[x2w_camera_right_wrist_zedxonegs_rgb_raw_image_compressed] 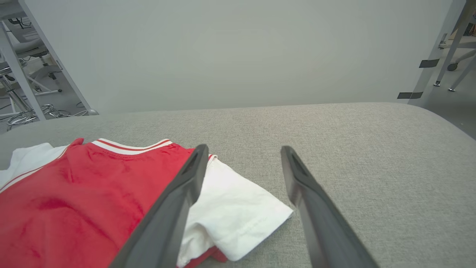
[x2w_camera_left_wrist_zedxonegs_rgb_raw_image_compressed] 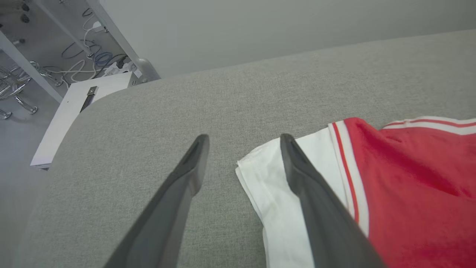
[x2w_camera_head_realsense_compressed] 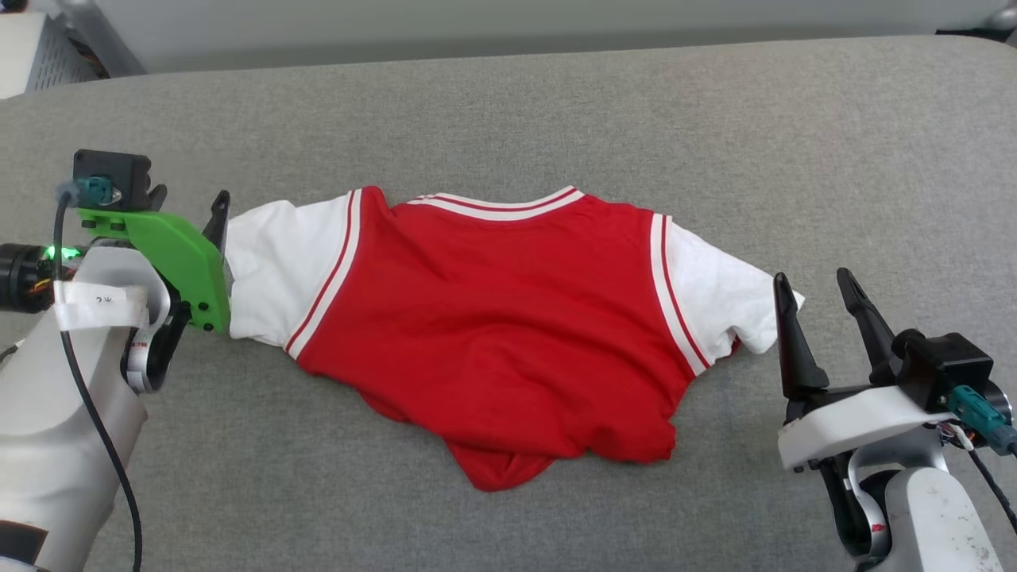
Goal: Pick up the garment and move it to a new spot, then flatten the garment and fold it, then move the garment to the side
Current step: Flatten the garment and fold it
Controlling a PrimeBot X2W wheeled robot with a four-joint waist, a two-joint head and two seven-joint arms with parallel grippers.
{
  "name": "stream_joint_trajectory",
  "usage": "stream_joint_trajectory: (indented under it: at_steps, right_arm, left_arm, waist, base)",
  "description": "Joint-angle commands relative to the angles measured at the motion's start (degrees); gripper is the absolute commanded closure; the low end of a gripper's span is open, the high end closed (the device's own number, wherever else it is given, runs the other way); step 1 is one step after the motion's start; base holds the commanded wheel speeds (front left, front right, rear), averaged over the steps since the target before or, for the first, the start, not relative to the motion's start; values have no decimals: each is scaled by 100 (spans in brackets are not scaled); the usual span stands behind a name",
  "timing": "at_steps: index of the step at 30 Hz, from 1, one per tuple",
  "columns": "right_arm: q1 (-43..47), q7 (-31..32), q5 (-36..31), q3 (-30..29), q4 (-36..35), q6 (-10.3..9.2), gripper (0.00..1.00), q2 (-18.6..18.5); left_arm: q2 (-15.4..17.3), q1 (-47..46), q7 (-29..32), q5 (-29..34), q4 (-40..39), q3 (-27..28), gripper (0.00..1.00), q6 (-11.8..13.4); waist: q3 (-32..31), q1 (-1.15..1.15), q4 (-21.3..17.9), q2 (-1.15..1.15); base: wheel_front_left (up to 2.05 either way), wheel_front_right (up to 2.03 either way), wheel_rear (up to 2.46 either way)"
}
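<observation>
Grey padded surface runs the full width of the head view. The garment lies at its centre, plain red side up, with the collar at 12 o'clock and the hem at 6 o'clock. The body is mostly spread, but the lower part is rumpled. The hem looks doubled under and sags to a point at about 6, so I judge the flattening step unfinished. The left sleeve reaches out to 9 o'clock and the right sleeve to 3 o'clock, its tip slightly curled. The left gripper sits at the 9 o'clock sleeve edge with its fingers apart and nothing between them. One finger is over white cloth, the other over bare surface; contact with the cloth cannot be told. The right gripper stands just beside the 3 o'clock sleeve tip, fingers apart and empty. To do this well, I would likely take the hem corners at about 7 and 5 o'clock, pinching one layer only. Then draw both toward 6 o'clock evenly and low, so the collar stays put. Uneven pull risks skewing the body, and a deep pinch risks grabbing the tucked layer beneath.
</observation>
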Motion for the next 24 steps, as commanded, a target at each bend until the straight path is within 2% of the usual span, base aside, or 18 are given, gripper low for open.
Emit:
stream_joint_trajectory:
  at_steps: [1,6,10,14,18,24]
  right_arm:
    - [-14,27,-66,-15,12,-3,0,-20]
    - [99,97,-60,-67,-2,-3,0,-48]
    - [253,175,-48,-117,-18,-3,0,-67]
    - [405,275,-26,-146,-57,-3,0,-90]
    - [519,415,5,-150,-116,-3,0,-137]
    - [607,884,27,-154,-156,-3,0,-344]
  left_arm:
    - [-62,-115,-264,89,-29,-1,0,41]
    - [-206,88,-1308,186,-364,23,0,-62]
    - [-343,582,-1929,243,-916,54,0,7]
    - [-492,1307,-2089,342,-1713,256,0,252]
    - [-760,2210,-2100,657,-2737,768,0,500]
    - [-1295,3406,-2102,1177,-3564,1363,0,460]
  waist:
    - [-155,0,130,0]
    - [-449,0,339,0]
    - [-707,0,508,0]
    - [-879,0,623,0]
    - [-965,0,707,0]
    - [-995,0,864,0]
  base:
    - [0,0,0]
    - [0,0,0]
    - [0,0,0]
    - [0,0,0]
    - [0,0,0]
    - [0,0,0]
